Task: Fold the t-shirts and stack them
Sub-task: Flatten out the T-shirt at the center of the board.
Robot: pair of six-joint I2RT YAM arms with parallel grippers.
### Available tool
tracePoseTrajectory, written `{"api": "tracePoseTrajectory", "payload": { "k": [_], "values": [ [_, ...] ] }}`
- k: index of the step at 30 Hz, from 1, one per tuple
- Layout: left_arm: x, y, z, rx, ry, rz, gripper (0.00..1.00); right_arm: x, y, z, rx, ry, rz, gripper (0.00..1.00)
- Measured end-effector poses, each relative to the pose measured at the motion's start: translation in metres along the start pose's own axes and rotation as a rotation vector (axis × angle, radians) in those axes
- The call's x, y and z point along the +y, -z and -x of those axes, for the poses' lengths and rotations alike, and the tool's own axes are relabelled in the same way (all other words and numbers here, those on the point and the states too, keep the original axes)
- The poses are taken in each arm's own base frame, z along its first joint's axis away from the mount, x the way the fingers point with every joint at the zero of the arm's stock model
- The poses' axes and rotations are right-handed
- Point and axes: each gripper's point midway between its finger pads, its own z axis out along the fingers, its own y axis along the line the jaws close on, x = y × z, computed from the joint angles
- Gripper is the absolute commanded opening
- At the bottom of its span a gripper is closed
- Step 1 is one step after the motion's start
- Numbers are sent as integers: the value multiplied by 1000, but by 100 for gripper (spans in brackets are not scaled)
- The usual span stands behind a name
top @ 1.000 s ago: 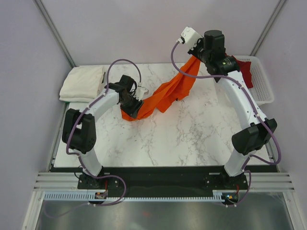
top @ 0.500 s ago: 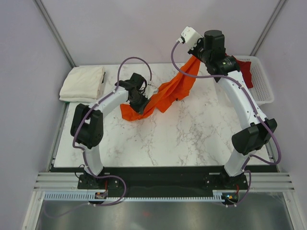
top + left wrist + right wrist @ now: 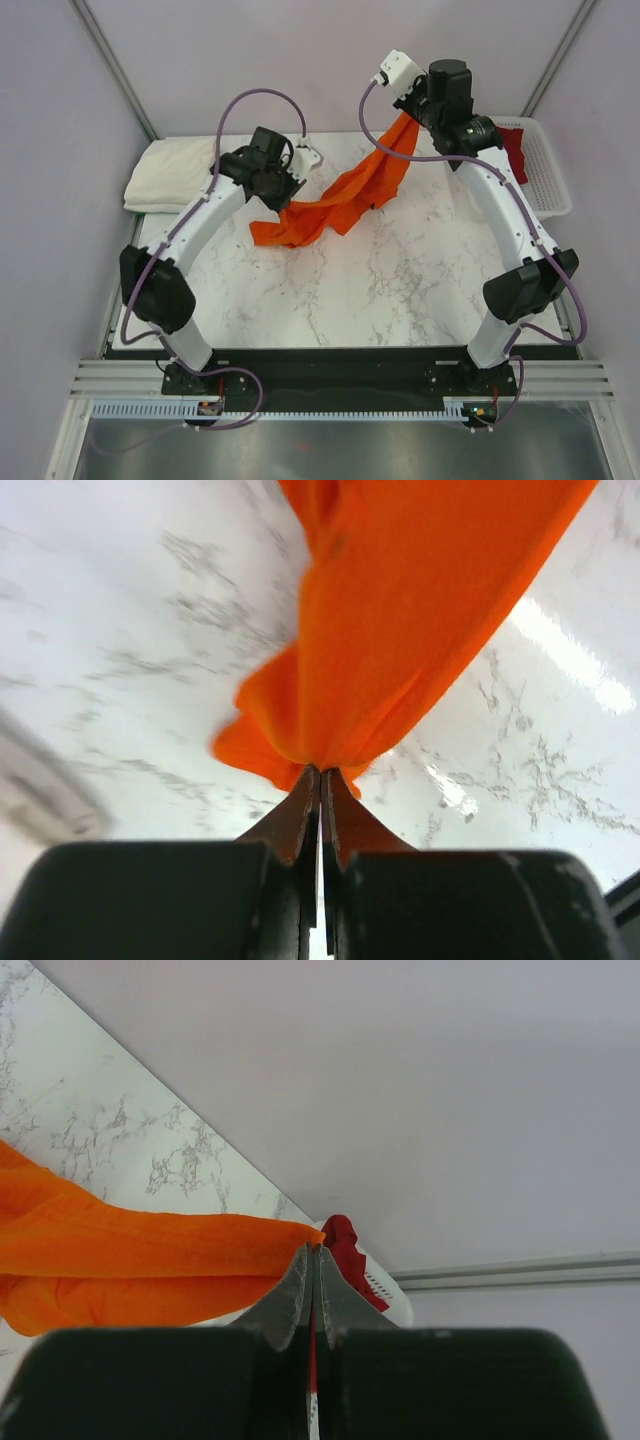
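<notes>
Left arm is swinging back toward 10 o'clock compared with half a second ago, its elbow moving outward; the right arm is staying where it was.

Top view: left pincer (image 3: 285, 203) is gripping the low end of the orange t-shirt (image 3: 340, 200) near table (image 3: 380, 290) centre, slightly toward 11 o'clock. Right pincer (image 3: 408, 115) is holding the other end raised at 1 o'clock. The orange cloth is hanging as a twisted band between them, its lower part bunching on the marble. Cream-white t-shirt (image 3: 172, 172) is lying folded at the 10 o'clock corner. Dark red t-shirt (image 3: 515, 148) is sitting in the white basket (image 3: 552, 180) at 2 o'clock.

Left wrist view: left pincer (image 3: 320, 772) is pressing together on an orange t-shirt (image 3: 420, 610) edge, the cloth running off toward 1 o'clock over the marble table (image 3: 120, 600).

Right wrist view: right pincer (image 3: 313, 1250) is pinching together on the orange t-shirt (image 3: 130, 1260), which is stretching out toward 9 o'clock. Dark red t-shirt (image 3: 345, 1243) is showing just behind the fingertips, basket (image 3: 392, 1298) rim beside it, table (image 3: 90, 1100) at 10 o'clock.
</notes>
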Motion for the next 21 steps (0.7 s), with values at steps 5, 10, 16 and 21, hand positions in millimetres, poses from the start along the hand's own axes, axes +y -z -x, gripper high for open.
{"api": "tracePoseTrajectory", "payload": {
  "k": [5, 10, 16, 21],
  "values": [
    [20, 107, 71, -272, -81, 146, 2, -7, 5, 8, -21, -31, -17, 0],
    [24, 192, 105, -443, -127, 229, 2, -18, 21, 18, -53, -76, -38, 0],
    [16, 212, 91, -436, -149, 232, 2, -44, 74, 39, -143, -105, -89, 0],
    [12, 177, 70, -335, -182, 179, 2, -53, 100, 44, -178, -110, -116, 0]
  ]
}}
